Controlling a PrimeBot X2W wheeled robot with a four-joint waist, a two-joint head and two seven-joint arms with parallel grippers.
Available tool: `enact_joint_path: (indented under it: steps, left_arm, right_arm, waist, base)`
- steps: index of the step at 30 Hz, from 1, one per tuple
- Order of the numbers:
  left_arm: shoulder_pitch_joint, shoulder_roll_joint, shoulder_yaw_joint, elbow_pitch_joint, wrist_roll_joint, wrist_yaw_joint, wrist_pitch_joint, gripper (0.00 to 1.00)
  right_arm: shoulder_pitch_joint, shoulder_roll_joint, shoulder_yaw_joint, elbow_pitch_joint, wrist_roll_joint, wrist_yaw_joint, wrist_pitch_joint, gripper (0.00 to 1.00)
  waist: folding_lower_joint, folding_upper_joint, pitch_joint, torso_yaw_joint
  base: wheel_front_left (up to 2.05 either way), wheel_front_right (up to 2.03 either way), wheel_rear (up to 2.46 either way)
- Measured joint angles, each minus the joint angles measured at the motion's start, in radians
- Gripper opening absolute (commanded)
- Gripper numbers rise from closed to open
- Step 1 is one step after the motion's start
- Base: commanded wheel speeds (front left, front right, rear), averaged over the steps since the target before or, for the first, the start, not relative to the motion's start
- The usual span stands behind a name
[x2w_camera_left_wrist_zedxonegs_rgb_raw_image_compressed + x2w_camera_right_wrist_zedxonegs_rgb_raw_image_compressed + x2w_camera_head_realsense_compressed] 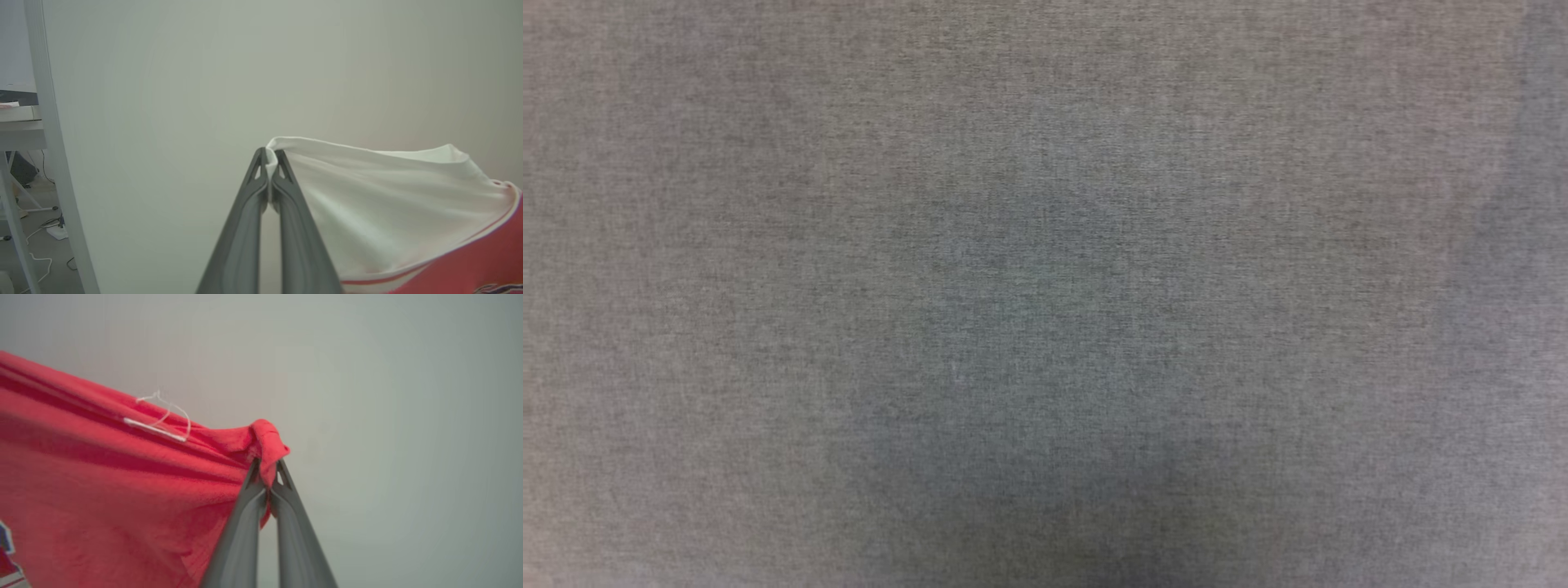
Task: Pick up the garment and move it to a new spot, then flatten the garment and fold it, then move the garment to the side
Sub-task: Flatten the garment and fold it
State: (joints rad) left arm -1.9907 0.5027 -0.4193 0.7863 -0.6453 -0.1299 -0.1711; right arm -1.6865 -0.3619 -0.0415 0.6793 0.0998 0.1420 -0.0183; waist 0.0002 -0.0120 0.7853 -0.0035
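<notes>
The garment [392,212] is held up off the surface and stretched between both arms. My left gripper [269,157] is shut on the edge of its white sleeve; red cloth with striped trim shows at the lower right of the left wrist view. In the right wrist view my right gripper [267,467] is shut on a bunched red edge of the garment [102,477], which spreads to the left with a loose white thread on it and a bit of lettering at the bottom left corner. The head view gives a close, blurred grey woven surface [1045,294].
A pale wall stands behind the garment in both wrist views. At the left of the left wrist view there is a white upright post [53,147], a desk edge [20,118] and cables on the floor [45,245].
</notes>
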Motion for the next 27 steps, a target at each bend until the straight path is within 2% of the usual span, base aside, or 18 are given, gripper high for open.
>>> enact_joint_path:
  steps: [5,9,10,12,18,22,27]
  left_arm:
    - [0.107,-0.012,-0.058,0.001,-0.037,-0.003,-0.046,0.0]
    - [0.28,-0.031,-0.116,-0.056,-0.094,-0.003,-0.068,0.0]
    - [0.407,-0.03,-0.134,-0.108,-0.13,-0.003,-0.078,0.0]
    - [0.502,-0.029,-0.142,-0.148,-0.143,-0.002,-0.084,0.0]
    - [0.801,-0.017,-0.112,-0.295,-0.125,0.0,-0.085,0.0]
    - [1.007,0.001,-0.122,-0.362,-0.069,0.029,-0.085,0.0]
    - [1.208,0.022,-0.147,-0.415,-0.07,0.056,-0.084,0.0]
  right_arm:
    - [0.054,0.002,0.056,0.039,0.002,-0.002,-0.053,0.0]
    - [0.151,0.011,0.11,0.063,0.021,-0.003,-0.104,0.0]
    - [0.22,0.023,0.168,0.064,0.044,-0.003,-0.142,0.0]
    - [0.268,0.033,0.2,0.063,0.067,-0.003,-0.163,0.0]
    - [0.433,0.035,0.282,0.052,0.123,-0.003,-0.199,0.0]
    - [0.585,0.016,0.34,0.03,0.166,-0.003,-0.211,0.0]
    - [0.756,-0.016,0.396,0.025,0.229,-0.003,-0.208,0.0]
  waist:
    - [-0.0001,0.0,0.01,0.022]
    - [0.0,0.0,-0.002,0.035]
    - [-0.0001,0.0,-0.026,0.04]
    - [-0.0001,0.0,-0.049,0.043]
    - [-0.0003,0.0,-0.134,0.049]
    - [-0.0003,0.0,-0.204,0.055]
    - [-0.0003,0.0,-0.293,0.065]
  base:
    - [0.0,0.0,0.0]
    - [0.0,0.0,0.0]
    - [0.0,0.0,0.0]
    - [0.0,0.0,0.0]
    - [0.0,0.0,0.0]
    - [0.0,0.0,0.0]
    - [0.0,0.0,0.0]
